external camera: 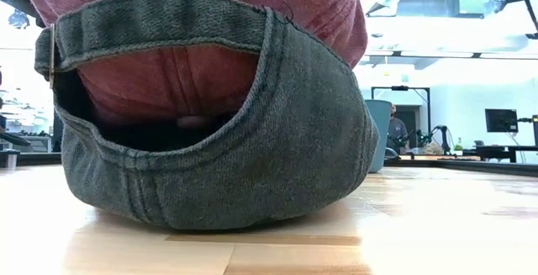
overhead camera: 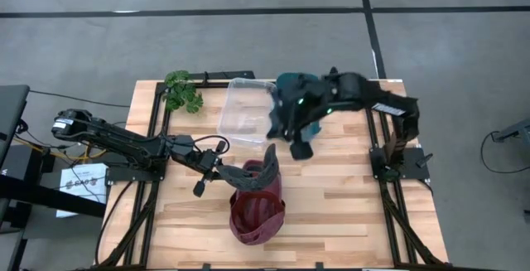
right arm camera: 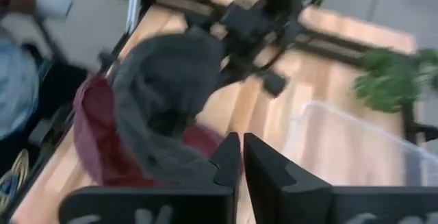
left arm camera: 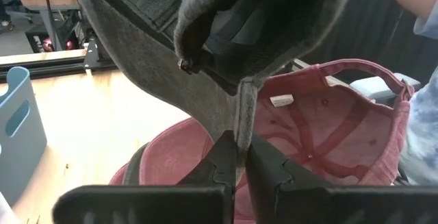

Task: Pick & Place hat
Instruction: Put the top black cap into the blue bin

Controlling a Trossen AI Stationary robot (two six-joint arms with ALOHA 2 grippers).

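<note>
The red hat (overhead camera: 257,209) and the grey hats are separate. The red hat rests on a grey hat that lies on the table near the front edge, opening up, and a second grey hat (overhead camera: 263,171) stands up above it. In the low view the hats fill the picture, with grey cloth resting on the wood. My left gripper (overhead camera: 217,170) reaches in from the table's left and is shut on the upper grey hat. My right gripper (overhead camera: 300,149) hangs above the table between the bin and the hats, shut on nothing (right arm camera: 241,162). My left gripper pinches an edge of the upper grey hat's cloth, at a seam (left arm camera: 244,131), between its two fingers (left arm camera: 222,159). The fingers come almost level from the table's left. The grey cloth stands up above the fingers, while the red hat stays on the lower grey hat.
A clear plastic bin (overhead camera: 248,109) stands at the back middle, with a green plant (overhead camera: 183,91) to its left. A blue container (left arm camera: 20,114) stands on the table beside the bin, and a person's sleeve (left arm camera: 421,114) shows beyond the table. Bare wood lies right of the hats.
</note>
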